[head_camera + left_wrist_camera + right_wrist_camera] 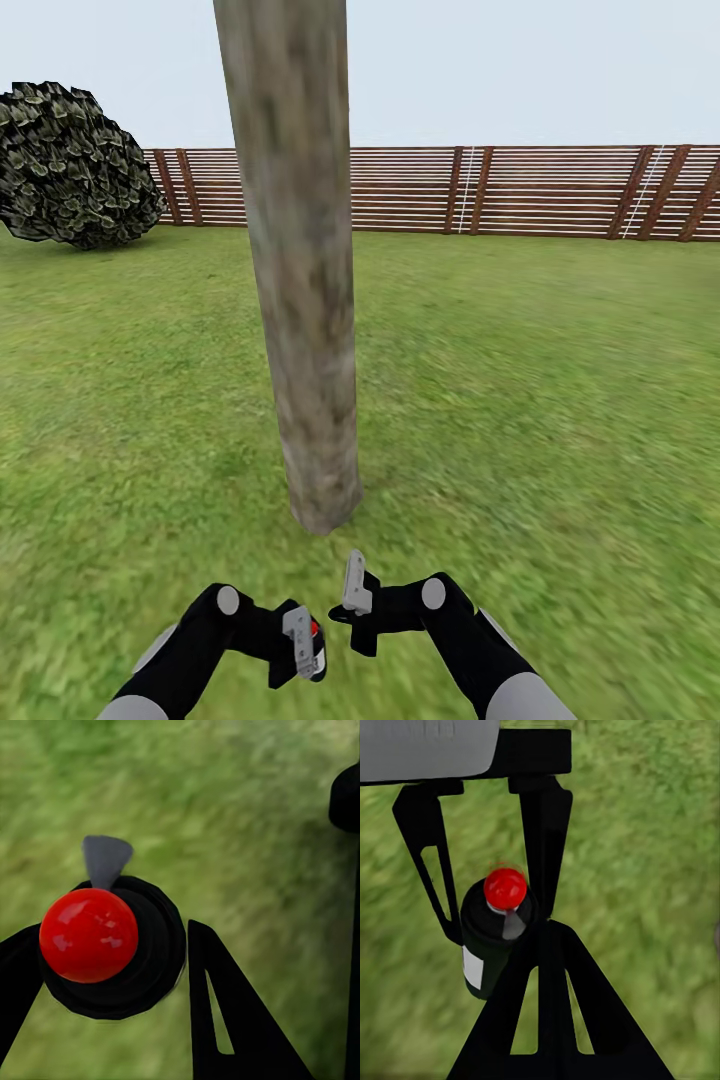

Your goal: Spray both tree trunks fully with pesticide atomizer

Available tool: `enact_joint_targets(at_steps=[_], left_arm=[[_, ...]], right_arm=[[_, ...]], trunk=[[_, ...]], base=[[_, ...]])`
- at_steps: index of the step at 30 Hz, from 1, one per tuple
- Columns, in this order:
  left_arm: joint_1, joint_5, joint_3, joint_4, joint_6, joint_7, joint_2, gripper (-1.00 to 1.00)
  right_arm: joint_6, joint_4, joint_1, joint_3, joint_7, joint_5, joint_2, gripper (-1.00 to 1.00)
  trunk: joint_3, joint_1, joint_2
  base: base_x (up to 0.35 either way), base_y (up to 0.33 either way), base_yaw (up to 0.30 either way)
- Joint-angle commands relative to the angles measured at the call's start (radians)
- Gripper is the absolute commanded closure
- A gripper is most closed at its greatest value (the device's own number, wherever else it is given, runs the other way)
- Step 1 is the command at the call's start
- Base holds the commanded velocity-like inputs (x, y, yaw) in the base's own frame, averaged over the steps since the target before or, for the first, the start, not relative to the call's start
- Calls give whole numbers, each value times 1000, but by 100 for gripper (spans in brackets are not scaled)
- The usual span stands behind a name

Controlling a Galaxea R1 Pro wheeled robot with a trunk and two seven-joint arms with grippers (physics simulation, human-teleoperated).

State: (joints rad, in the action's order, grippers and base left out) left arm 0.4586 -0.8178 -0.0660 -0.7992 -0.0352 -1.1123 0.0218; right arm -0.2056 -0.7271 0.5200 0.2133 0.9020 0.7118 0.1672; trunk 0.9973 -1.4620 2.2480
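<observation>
I am holding the pesticide atomizer [112, 952], a small, rigid, probably light dark bottle with a red cap [505, 888], clamped at its body in my left gripper [300, 645] near the tree trunk [300, 300]'s base, my right gripper [355, 590] hovering apparently empty beside it.

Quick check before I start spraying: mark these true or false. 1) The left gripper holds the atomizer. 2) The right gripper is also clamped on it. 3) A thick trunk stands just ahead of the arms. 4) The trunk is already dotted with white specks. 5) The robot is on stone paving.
1) True: the left gripper is shut on the atomizer, its red cap up.
2) False: the right gripper is beside it, holding nothing.
3) True: the tree trunk rises from the grass close ahead.
4) False: its bark shows no white specks.
5) False: it stands on grass.
</observation>
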Motion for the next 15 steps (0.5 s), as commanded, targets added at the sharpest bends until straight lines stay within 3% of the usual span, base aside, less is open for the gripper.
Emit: enact_joint_targets(at_steps=[1,15], left_arm=[[0,0,0,0,0,0,2,100],[12,2,1,1,3,7,5,100]], right_arm=[[0,0,0,0,0,0,0,100],[0,0,0,0,0,1,0,100]], trunk=[[0,0,0],[0,0,0]], base=[[0,0,0],[0,0,0]])
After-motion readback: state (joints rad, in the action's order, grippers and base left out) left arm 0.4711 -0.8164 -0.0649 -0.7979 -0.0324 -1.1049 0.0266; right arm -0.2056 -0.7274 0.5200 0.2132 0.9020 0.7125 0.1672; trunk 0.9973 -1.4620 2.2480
